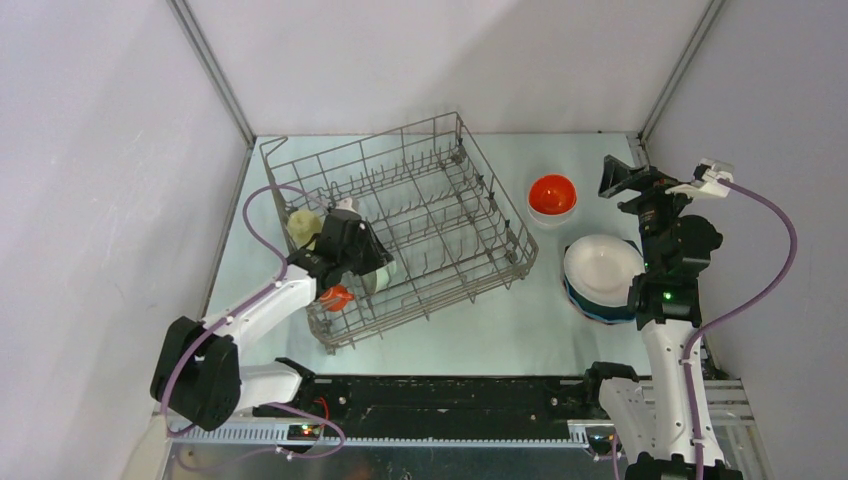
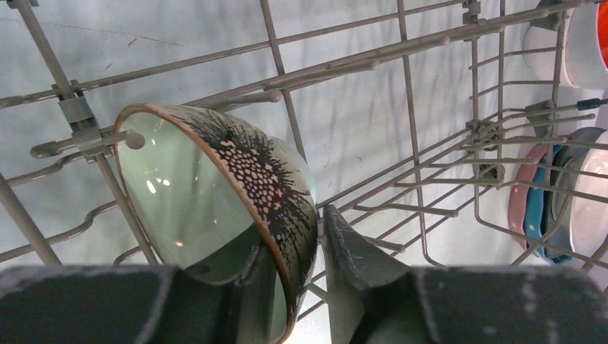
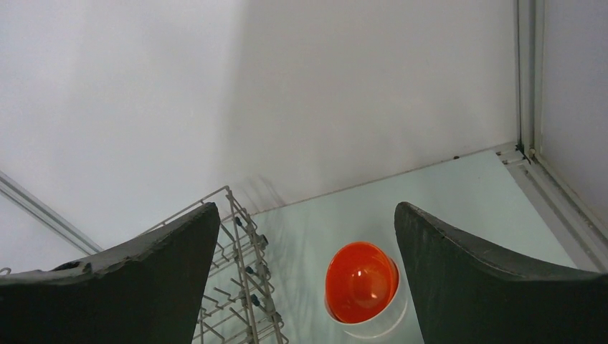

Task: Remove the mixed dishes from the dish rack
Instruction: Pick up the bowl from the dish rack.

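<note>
The grey wire dish rack [image 1: 497, 196] sits mid-table. Inside it, near its front left, a pale green bowl [image 2: 208, 193] with a black spiky pattern stands on edge among the tines. My left gripper [image 2: 294, 229] is shut on its wall, one finger inside and one finger [image 2: 344, 251] against the outside. In the top view the left gripper [image 1: 368, 262] covers most of that bowl [image 1: 388, 275]. A small orange mug [image 1: 337, 297] and a pale yellow cup [image 1: 303, 228] are also in the rack. My right gripper [image 3: 307, 208] hangs open and empty above the table's right side.
An orange bowl [image 1: 552, 192] nested in a white bowl [image 1: 553, 214] stands right of the rack. A stack of plates [image 1: 600, 275] with a white one on top lies in front of it, beneath the right arm. Enclosure walls close in on three sides.
</note>
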`<state>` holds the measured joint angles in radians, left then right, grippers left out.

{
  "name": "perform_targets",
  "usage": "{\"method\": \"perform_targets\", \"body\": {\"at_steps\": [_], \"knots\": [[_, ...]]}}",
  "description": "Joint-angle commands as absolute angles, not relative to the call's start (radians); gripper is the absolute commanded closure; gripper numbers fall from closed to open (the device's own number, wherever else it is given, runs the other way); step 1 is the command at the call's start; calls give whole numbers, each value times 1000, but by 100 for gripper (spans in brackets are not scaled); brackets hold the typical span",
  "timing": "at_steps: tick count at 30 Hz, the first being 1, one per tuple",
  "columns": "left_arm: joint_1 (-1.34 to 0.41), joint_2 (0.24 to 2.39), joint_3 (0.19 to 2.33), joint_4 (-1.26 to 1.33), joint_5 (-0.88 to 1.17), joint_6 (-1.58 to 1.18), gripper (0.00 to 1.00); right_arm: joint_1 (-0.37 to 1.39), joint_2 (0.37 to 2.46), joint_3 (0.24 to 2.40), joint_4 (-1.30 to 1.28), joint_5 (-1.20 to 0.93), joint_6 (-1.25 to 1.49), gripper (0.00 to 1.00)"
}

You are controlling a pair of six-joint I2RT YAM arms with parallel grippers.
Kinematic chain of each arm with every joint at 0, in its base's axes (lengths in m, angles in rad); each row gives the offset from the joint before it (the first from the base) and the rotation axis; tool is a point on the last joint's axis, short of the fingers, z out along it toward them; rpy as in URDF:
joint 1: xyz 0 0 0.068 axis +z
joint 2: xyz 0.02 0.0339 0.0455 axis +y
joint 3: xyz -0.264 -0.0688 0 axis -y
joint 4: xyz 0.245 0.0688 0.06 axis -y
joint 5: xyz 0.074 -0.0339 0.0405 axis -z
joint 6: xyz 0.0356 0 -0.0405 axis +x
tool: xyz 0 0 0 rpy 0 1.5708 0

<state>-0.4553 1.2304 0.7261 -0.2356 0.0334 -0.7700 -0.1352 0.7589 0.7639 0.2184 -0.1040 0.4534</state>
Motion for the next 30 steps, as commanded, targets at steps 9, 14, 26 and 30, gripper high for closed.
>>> {"method": "perform_targets", "body": {"at_steps": [9, 14, 26, 30], "knots": [[-463, 1099, 720, -229, 31, -775, 100, -140, 751, 793, 245, -145, 465, 7], [-463, 995, 726, -224, 32, -728, 100, -140, 747, 793, 248, -178, 475, 6], [-463, 764, 727, -139, 3, -610, 100, -140, 768, 793, 271, -251, 473, 6], [-463, 764, 743, -122, 18, -582, 100, -140, 779, 793, 286, -295, 476, 5]]}}
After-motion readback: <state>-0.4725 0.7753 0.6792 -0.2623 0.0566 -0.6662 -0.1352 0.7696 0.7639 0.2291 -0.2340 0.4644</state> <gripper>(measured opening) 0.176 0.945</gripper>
